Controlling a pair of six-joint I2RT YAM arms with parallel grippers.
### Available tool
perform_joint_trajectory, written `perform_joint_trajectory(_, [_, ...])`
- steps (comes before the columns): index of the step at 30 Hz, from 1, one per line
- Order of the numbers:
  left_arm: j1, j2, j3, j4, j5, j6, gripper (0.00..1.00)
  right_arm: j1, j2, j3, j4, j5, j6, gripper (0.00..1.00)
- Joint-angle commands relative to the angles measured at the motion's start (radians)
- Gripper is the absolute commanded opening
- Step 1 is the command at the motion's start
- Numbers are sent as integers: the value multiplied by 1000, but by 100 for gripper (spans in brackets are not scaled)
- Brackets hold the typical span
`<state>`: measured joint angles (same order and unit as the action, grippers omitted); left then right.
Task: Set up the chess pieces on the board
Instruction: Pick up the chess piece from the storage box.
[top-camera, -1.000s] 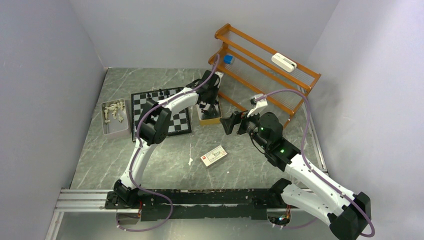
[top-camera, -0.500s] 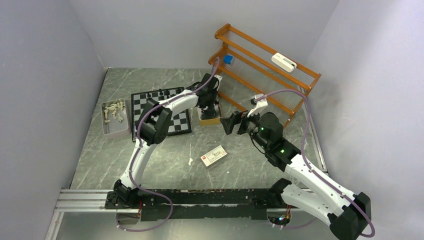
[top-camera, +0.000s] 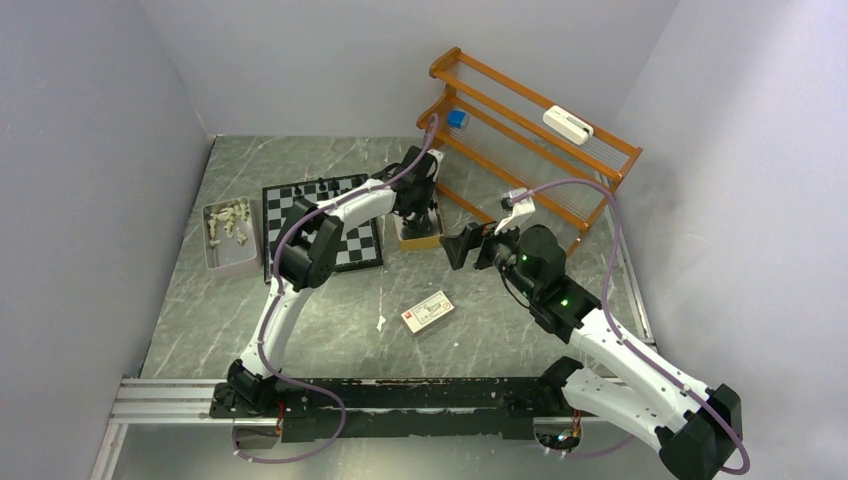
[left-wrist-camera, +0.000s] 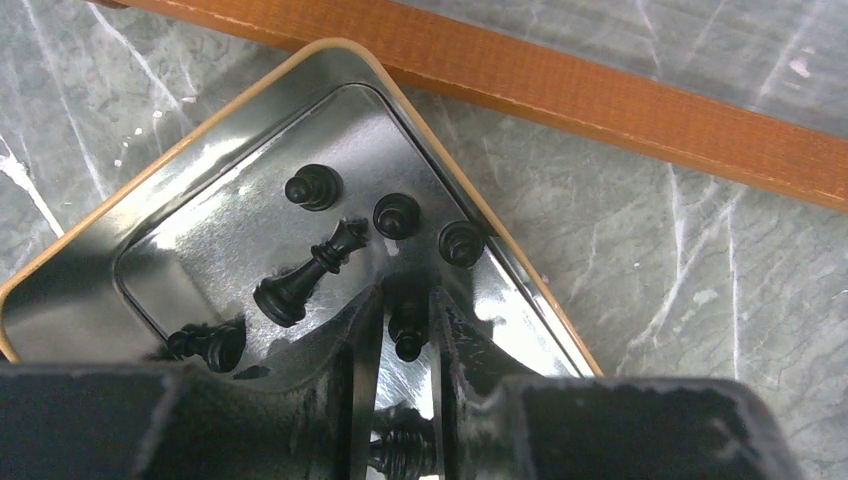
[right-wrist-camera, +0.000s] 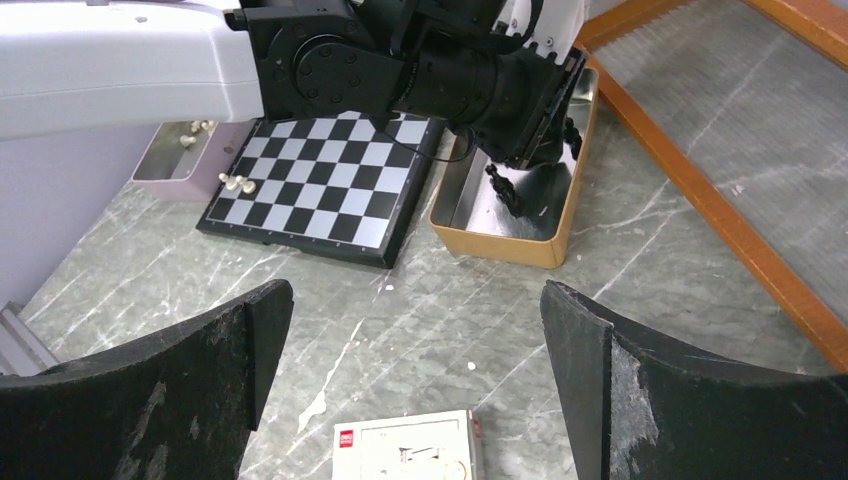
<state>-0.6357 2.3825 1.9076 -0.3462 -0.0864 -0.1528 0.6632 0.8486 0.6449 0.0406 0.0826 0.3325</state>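
Observation:
My left gripper (left-wrist-camera: 406, 294) reaches down into the tan tin (left-wrist-camera: 215, 135), part open around a small black pawn (left-wrist-camera: 408, 335) that stands between its fingers. More black chess pieces lie in the tin: a tall one on its side (left-wrist-camera: 305, 275) and three upright pawns (left-wrist-camera: 397, 214). From above, the left gripper (top-camera: 418, 212) is at the tin (top-camera: 421, 241), right of the board (top-camera: 290, 205). A few black pieces (top-camera: 310, 187) stand on its far row and two pale ones (right-wrist-camera: 237, 182) near its left edge. My right gripper (right-wrist-camera: 415, 300) hovers open and empty over the table.
A grey tray (top-camera: 232, 262) holding pale pieces (top-camera: 228, 220) lies left of the board. A white card box (top-camera: 427, 311) lies on the table near the right gripper (top-camera: 452, 245). An orange wooden rack (top-camera: 530, 130) stands at the back right, close behind the tin.
The left wrist has shifted very slightly over the tin. The right arm has not moved.

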Motion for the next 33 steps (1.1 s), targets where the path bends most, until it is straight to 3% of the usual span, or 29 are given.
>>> perform_joint_trajectory(1, [5,-59,24,-15,-15,8,30,2,-4,-7,28,2,-6,100])
perform_joint_trajectory(33, [5,-80,-40,-2,-31,10,23,1,-8,-9,28,4,-5,100])
